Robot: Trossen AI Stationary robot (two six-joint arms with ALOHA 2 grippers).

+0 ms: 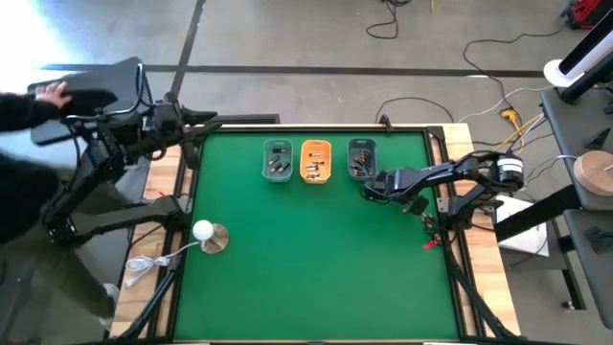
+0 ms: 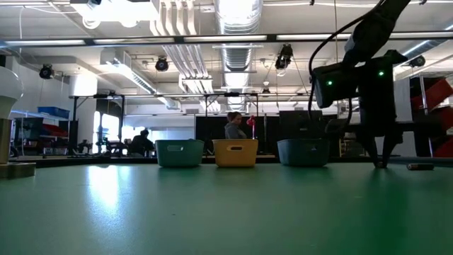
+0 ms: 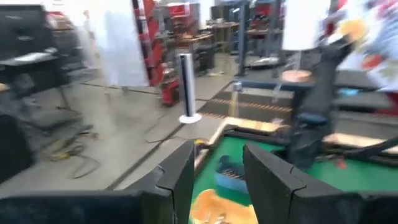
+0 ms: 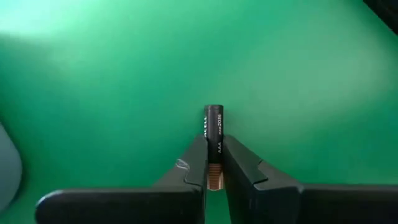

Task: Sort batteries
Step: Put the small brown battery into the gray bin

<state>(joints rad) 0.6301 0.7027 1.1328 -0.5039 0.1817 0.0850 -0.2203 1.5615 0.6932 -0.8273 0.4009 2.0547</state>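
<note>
My right gripper (image 4: 214, 146) is down at the green mat (image 1: 316, 259), just near of the dark tray (image 1: 361, 158), and is shut on one black AAA battery (image 4: 213, 129). In the low view its fingers (image 2: 382, 159) reach down to the table top. More batteries lie in the teal tray (image 1: 278, 160), the orange tray (image 1: 315, 160) and the dark tray, which stand in a row at the far side. My left gripper (image 3: 217, 168) is open and empty, raised off the table's far left corner (image 1: 196, 125). My right gripper pinches the battery between its two fingers at the copper-coloured end (image 4: 214, 163). The fingers come steeply from above and lie along the battery. Its black end (image 4: 213, 115) sticks out past the fingertips toward the mat. Whether that end touches the mat I cannot tell.
A white ball on a round base (image 1: 204, 231) stands near the mat's left edge. A red clip with wires (image 1: 431, 242) lies at the right edge. A person (image 1: 24, 115) stands left of the table, beyond the left arm. Bare mat spreads toward the near edge.
</note>
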